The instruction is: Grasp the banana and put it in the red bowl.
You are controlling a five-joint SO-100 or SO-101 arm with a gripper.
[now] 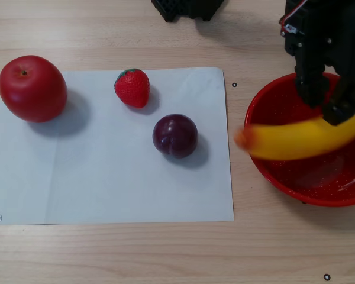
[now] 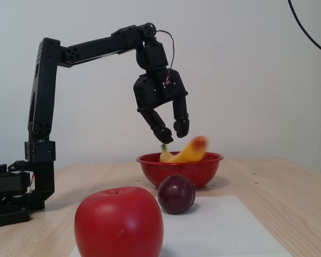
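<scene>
The yellow banana (image 1: 296, 141) lies motion-blurred across the red bowl (image 1: 257, 160), its orange-red end sticking out over the bowl's left rim in the other view. In the fixed view the banana (image 2: 187, 153) rests in the bowl (image 2: 187, 172) with one end raised above the rim. My gripper (image 1: 325, 103) is open and empty just above the banana. In the fixed view the gripper (image 2: 174, 134) hangs over the bowl with its fingers spread, clear of the banana.
A white paper sheet (image 1: 106, 183) left of the bowl holds a red apple (image 1: 32, 89), a strawberry (image 1: 132, 87) and a dark plum (image 1: 175, 135). The arm's base (image 2: 10, 198) stands at the left of the fixed view.
</scene>
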